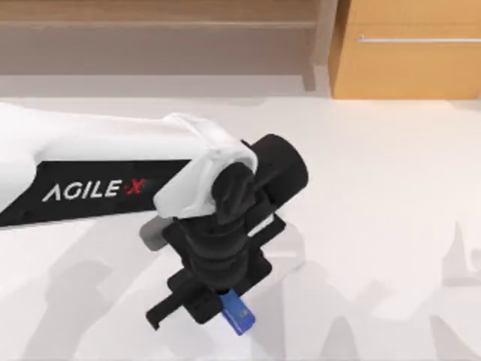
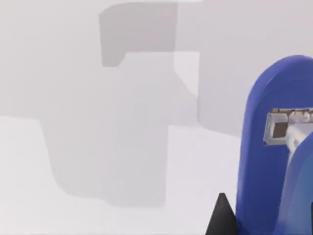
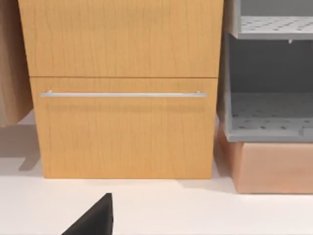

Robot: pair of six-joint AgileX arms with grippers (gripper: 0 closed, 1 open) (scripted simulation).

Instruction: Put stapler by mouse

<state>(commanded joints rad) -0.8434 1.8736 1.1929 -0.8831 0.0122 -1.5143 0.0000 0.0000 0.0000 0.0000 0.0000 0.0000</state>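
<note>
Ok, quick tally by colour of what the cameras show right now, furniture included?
Blue: 1, the stapler at the left gripper, near the front edge of the table.
Light wood: 2, the drawer cabinet with a metal handle and the piece of furniture to its left.
Grey: 1, the shelf unit beside the cabinet.
White: 1, the table.
Total: 5.

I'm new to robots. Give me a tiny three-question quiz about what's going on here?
1. True or false: the left gripper is over the stapler.
2. What colour is the stapler? A red, B blue, C green.
3. Fill in: the right wrist view faces a wooden ____ with a metal handle.

Key: 1 true; 2 B; 3 cabinet.
</note>
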